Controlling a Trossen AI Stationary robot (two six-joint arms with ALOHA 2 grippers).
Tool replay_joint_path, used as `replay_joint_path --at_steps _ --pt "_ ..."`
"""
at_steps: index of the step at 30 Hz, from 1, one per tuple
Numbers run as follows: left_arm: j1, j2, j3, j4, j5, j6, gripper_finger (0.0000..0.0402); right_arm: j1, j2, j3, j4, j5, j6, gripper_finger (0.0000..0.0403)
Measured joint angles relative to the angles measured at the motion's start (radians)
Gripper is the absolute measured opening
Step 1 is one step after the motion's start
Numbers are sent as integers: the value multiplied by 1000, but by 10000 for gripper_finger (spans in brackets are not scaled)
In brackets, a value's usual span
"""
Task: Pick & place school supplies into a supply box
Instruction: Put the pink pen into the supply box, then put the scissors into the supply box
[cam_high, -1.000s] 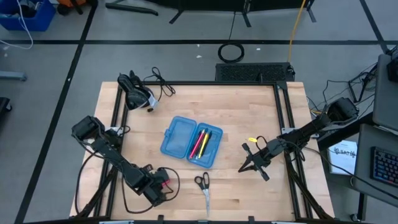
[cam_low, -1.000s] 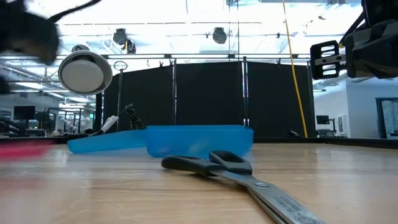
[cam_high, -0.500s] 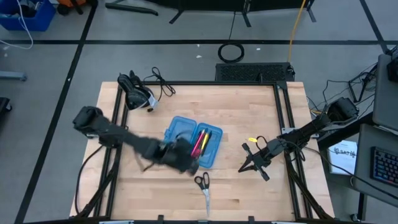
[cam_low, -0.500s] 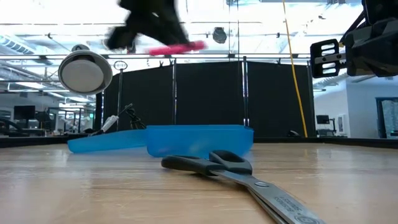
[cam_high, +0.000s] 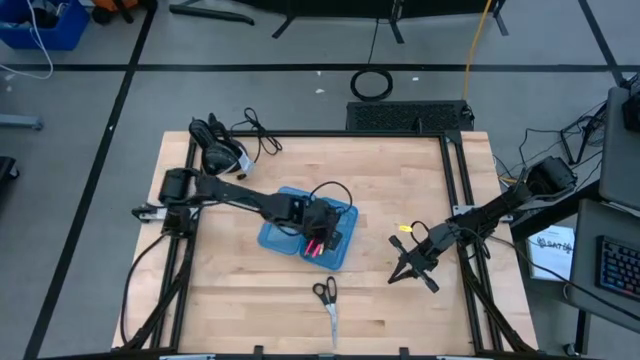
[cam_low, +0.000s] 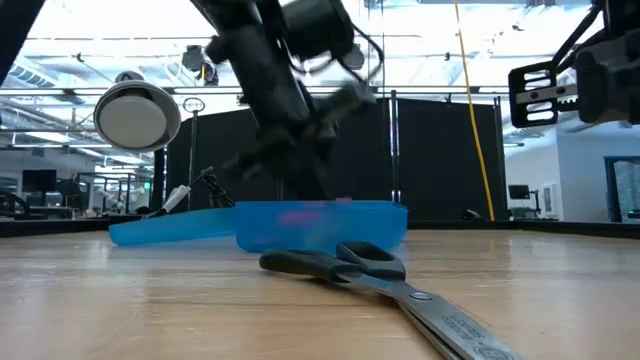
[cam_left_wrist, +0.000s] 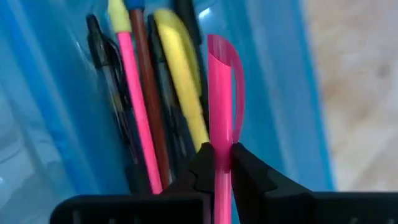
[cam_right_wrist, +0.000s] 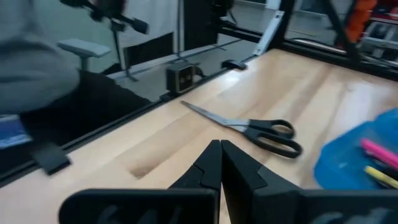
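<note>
My dark left arm reaches diagonally over the table, its two-finger left gripper (cam_left_wrist: 222, 163) pinched on a slim pink pen (cam_left_wrist: 221, 118). My right gripper (cam_high: 408, 268) hangs at the right side, fingers together.

- 1 supply box (cam_high: 283, 222), blue, lying open near the table's centre: 2 halves
- 1 pink pen (cam_left_wrist: 222, 143) pinched in the left gripper (cam_left_wrist: 219, 163), over the box half nearer the right edge
- at least 5 more pens/pencils in that same half, per the left wrist view: 1 yellow pen (cam_left_wrist: 179, 81), 1 pink pencil (cam_left_wrist: 137, 118), 1 dark red pencil (cam_left_wrist: 150, 112), 2 black pens (cam_left_wrist: 104, 62); exact total hard to tell, they overlap
- 1 pair of scissors (cam_high: 326, 298) near the table's front edge, apart from the box
- 2 arms, 2 grippers: left one above, right gripper (cam_high: 409, 264) toward the right edge, fingers together, holding nothing
</note>
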Motion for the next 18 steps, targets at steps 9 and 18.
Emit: replay_joint_path --at_steps 9,18 --pt "24 62 0 12 20 -17 28 0 0 0 1 -16 -2 0" --pt "22 62 0 40 16 -6 120 0 0 0 8 -16 3 0"
